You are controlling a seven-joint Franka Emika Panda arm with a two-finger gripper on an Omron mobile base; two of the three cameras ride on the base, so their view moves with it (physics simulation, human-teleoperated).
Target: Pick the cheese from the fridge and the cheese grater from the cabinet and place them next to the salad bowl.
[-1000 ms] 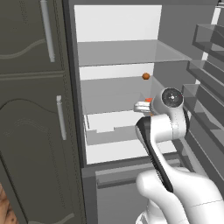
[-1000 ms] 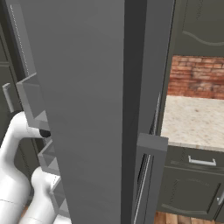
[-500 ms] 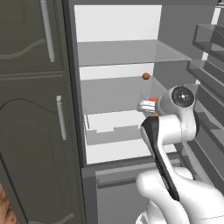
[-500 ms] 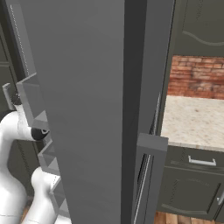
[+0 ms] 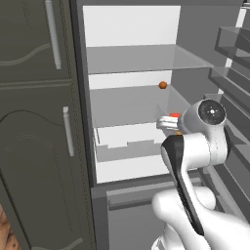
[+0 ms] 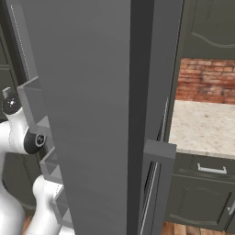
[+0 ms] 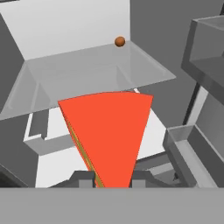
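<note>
Red fills the hand view: the cheese [image 7: 109,131], a smooth flat-faced wedge with a thin orange edge, sits pinched in the gripper [image 7: 113,178], in front of the open fridge [image 5: 132,63]. The wedge tapers toward the fingers, so I judge it could slip or twist out during a fast swing. A door bin [image 7: 192,148] juts in at four o'clock; clipping it is a risk. A small orange ball [image 7: 119,41] rests on the glass shelf [image 7: 87,70] at twelve o'clock.

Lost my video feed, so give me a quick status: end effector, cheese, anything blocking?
End effector shut on the cheese, in front of the open fridge. Small orange ball on the shelf behind. Nothing blocking.
</note>
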